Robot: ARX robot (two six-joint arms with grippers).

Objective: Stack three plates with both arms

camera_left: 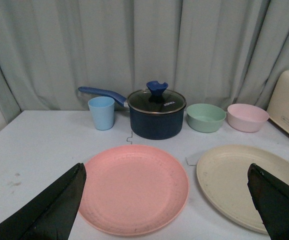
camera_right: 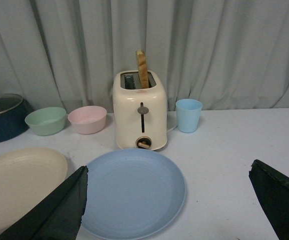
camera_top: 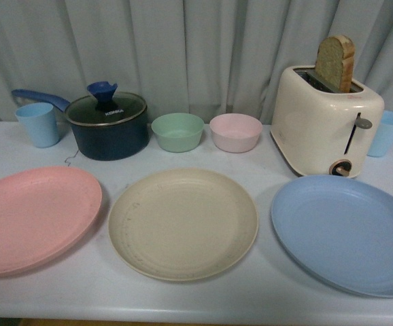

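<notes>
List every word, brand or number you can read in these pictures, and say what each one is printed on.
"KONKA": white letters on the glass lid of the dark blue pot.
Toaster: it carries a small printed mark, too small and blurred to read.
No other text shows.

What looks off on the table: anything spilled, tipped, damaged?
Nothing serious. The pink plate, cream plate and blue plate lie flat, side by side, unstacked. The saucepan has its lid on; a bread slice stands in the toaster. Only oddity: faint dark smudges on the table near the pink plate.
</notes>
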